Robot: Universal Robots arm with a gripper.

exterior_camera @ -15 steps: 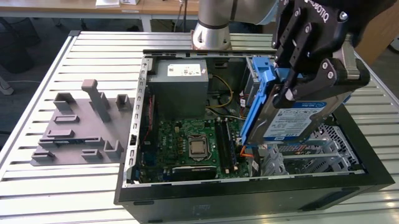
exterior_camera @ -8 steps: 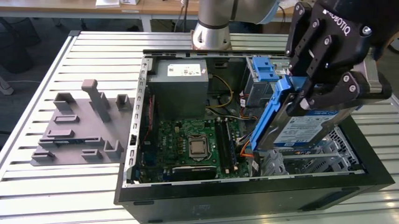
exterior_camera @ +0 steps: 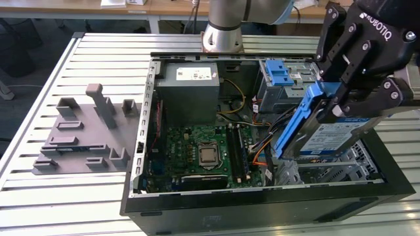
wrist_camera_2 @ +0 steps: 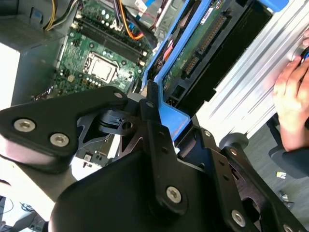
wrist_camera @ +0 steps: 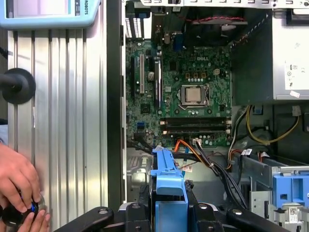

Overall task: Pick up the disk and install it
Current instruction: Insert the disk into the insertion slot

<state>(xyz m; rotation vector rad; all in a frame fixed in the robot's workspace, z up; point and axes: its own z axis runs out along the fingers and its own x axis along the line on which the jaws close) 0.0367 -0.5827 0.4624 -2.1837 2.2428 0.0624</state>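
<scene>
Ribbed metal surface [exterior_camera: 66, 196] bears the open computer case [exterior_camera: 262, 204]; our end effector [exterior_camera: 354, 101] clamps the disk [exterior_camera: 338, 135], tilted above it. We judge insertion underway, needing careful alignment.

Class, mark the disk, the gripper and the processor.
disk [exterior_camera: 338, 136]: exterior view, on its label.
gripper [exterior_camera: 361, 107]: exterior view, midway between fingertips.
processor [wrist_camera: 193, 95]: first wrist view, on its metal lid.

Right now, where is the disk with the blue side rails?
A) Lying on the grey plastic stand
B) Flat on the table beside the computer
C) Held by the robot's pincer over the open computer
C: in the exterior view the pincer is shut on the disk, holding it tilted over the inside of the open computer case.
</scene>
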